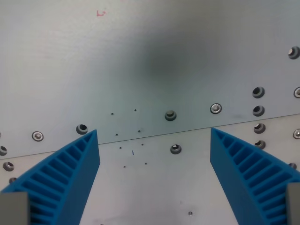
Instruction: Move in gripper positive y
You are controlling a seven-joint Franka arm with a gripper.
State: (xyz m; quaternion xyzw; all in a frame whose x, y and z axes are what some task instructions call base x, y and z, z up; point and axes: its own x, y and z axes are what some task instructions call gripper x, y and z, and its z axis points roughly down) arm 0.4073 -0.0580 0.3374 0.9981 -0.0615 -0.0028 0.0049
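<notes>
My fingers (154, 140) hang wide apart, holding nothing, above the bare metal counter (140, 56). The risk as I shift sideways: drifting low and scraping a fingertip across the raised screw heads (170, 115).

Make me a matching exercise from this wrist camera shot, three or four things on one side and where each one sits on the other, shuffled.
Things:
1. red mark
2. seam between the metal plates
3. blue fingers
4. small bolt

Places:
A. bottom corners of the wrist view, wide apart
B. top, toward the wrist view's left
C. near the bottom edge, between the fingers
D. running across the middle, rising toward the wrist view's right

Pairs: 1-B, 2-D, 3-A, 4-C
</notes>
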